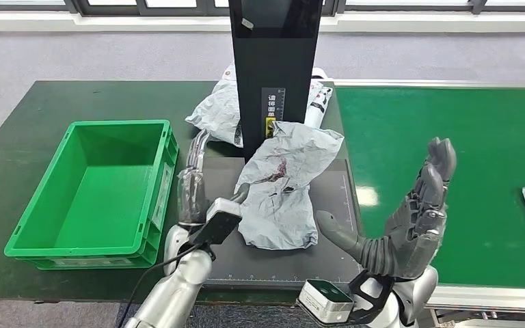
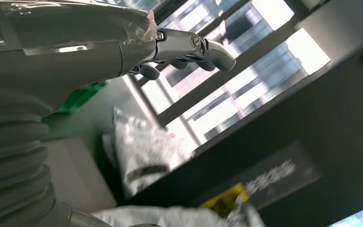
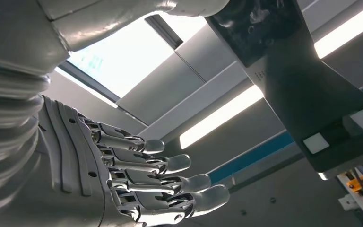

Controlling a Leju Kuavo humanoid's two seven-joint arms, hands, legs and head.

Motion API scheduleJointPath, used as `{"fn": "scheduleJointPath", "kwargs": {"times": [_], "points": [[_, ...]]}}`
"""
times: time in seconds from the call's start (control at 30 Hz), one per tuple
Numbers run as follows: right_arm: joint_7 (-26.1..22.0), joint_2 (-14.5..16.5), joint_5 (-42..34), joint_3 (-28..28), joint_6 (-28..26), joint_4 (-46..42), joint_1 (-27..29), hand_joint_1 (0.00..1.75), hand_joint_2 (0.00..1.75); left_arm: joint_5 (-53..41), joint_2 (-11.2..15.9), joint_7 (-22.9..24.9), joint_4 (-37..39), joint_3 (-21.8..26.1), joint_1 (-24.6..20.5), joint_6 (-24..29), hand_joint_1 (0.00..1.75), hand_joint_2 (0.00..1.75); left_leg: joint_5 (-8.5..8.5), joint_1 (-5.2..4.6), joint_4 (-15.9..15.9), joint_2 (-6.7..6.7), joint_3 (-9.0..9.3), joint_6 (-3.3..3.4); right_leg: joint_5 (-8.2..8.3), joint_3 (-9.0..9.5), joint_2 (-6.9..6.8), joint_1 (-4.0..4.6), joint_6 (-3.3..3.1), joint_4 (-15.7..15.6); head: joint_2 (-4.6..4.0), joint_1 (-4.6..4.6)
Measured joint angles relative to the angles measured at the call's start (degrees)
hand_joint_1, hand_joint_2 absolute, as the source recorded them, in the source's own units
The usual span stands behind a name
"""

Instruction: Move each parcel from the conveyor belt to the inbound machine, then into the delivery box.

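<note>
Parcel lengthwise toward black machine

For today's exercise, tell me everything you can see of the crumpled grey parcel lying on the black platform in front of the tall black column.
The grey parcel is a soft plastic mailer bag, heavily creased, with a dark reddish mark on its upper face. It lies on the black platform, its top end leaning up against the front of the black column. The left hand lies along its left edge, thumb touching it. The right hand is raised, apart from it.
</note>
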Motion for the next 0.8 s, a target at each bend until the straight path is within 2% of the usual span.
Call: {"fn": "scheduleJointPath", "kwargs": {"times": [0.1,0.23,0.4,0.6,0.73,0.8], "points": [[0.00,0.00,-0.31,-0.01,0.00,-0.03,-0.02,0.00,1.75,0.06,-1.40,5.25,10.57,-1.49,-6.09,0.33,0.00,1.75,0.01,-0.01,0.01,0.03,0.01,0.01,0.07,0.02,0.05,-0.02,0.03,0.00,0.00,0.01],[0.00,0.00,-0.30,-0.31,0.00,-0.10,0.04,0.00,1.75,-0.68,-2.16,9.02,21.35,-2.86,-10.45,0.24,0.00,1.75,0.01,-0.02,0.04,0.05,0.02,0.00,0.08,0.00,0.10,-0.02,0.03,0.00,-0.01,0.00],[0.01,0.00,1.44,-1.42,0.00,-0.86,0.35,0.00,1.75,-2.17,-2.27,11.71,29.53,-3.61,-12.77,-2.16,0.00,1.75,0.00,-0.01,0.03,0.05,0.00,0.00,0.05,-0.03,0.11,-0.01,0.02,0.00,0.01,-0.01],[0.23,0.03,2.62,-3.38,0.00,-1.17,0.62,0.00,1.75,-4.21,-2.29,14.67,33.74,-4.60,-13.78,-5.08,0.00,1.75,-0.02,-0.01,0.02,0.04,-0.03,0.00,0.02,-0.04,0.10,-0.02,0.03,0.00,0.00,-0.01],[1.04,0.05,4.19,-4.25,0.00,-1.15,0.68,0.00,1.75,-5.19,-2.30,16.22,35.28,-5.23,-13.98,-5.66,1.75,1.75,-0.01,-0.01,0.02,0.05,-0.03,0.00,0.03,-0.03,0.10,-0.02,0.03,0.00,-0.01,-0.01],[1.14,0.07,4.55,-4.39,0.00,-1.15,0.69,0.00,1.75,-5.83,-2.31,16.81,35.92,-5.65,-14.11,-5.97,1.75,1.75,-0.01,-0.01,0.02,0.04,-0.03,0.00,0.03,-0.03,0.09,-0.02,0.03,0.00,-0.01,-0.01]]}}
